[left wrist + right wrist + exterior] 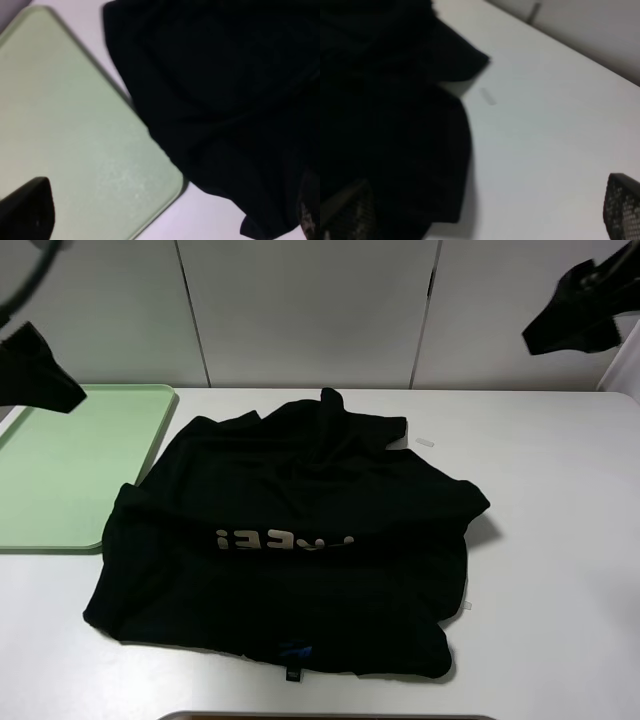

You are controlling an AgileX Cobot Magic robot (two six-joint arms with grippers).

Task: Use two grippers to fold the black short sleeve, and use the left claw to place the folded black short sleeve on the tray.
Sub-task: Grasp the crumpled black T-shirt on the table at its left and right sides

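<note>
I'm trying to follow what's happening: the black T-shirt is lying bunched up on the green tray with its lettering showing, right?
Not quite. The black T-shirt lies bunched up on the white table, right beside the green tray, not on it. Its lettering does show. The exterior high view makes this plain.

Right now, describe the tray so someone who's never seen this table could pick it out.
Start at the white table; the crumpled black short sleeve covers its middle. On the table's left side in the high view, close beside that garment, lies the tray. It is the only pale mint-green thing there: flat, rectangular, with rounded corners and a low raised rim.
</note>
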